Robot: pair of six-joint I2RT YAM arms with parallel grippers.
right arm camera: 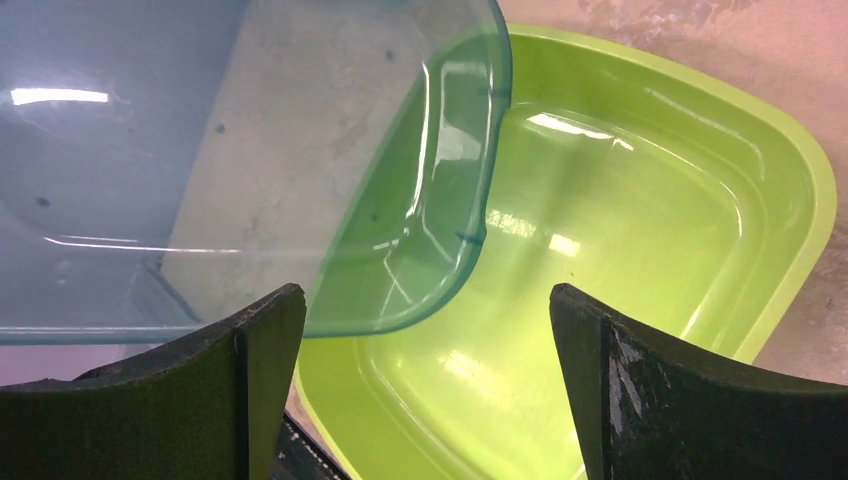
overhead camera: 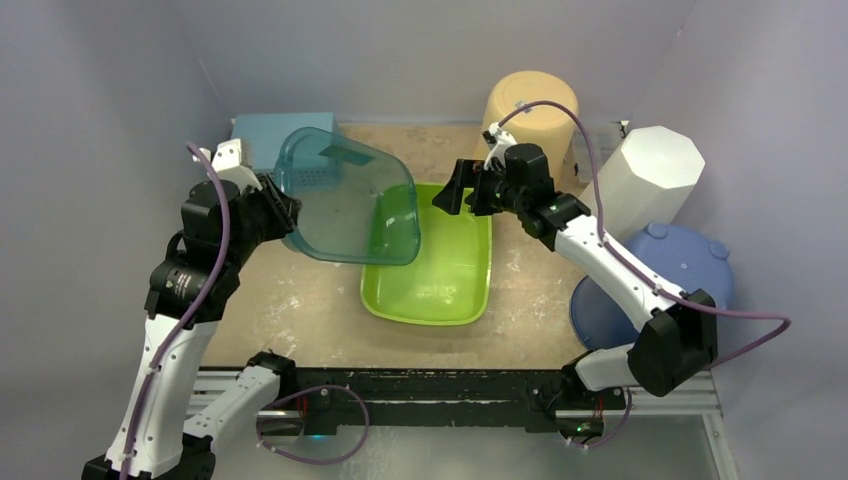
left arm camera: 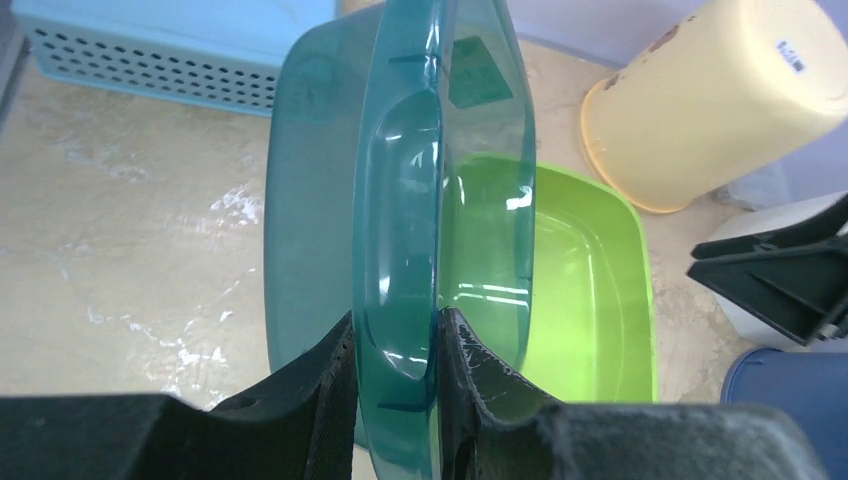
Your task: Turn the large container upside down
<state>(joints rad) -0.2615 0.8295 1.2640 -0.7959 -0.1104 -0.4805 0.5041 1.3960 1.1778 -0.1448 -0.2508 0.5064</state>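
Observation:
The large container [overhead camera: 345, 195] is a see-through teal tub, lifted off the table and tipped up on edge, its far corner hanging over a lime-green tub [overhead camera: 440, 280]. My left gripper [overhead camera: 280, 210] is shut on its rim; in the left wrist view both fingers press the teal rim [left arm camera: 400, 200] at the left gripper [left arm camera: 397, 345]. My right gripper [overhead camera: 450, 187] hovers just right of the teal tub, open and holding nothing. In the right wrist view the right gripper [right arm camera: 428, 310] has its jaws wide apart, with the teal tub [right arm camera: 300, 150] above the green tub [right arm camera: 620, 220].
A cream bucket [overhead camera: 530, 105] lies at the back. A white faceted container [overhead camera: 650, 175] and a blue round tub [overhead camera: 690, 265] stand at the right. A light blue perforated basket [overhead camera: 275, 135] sits at the back left, behind the teal tub.

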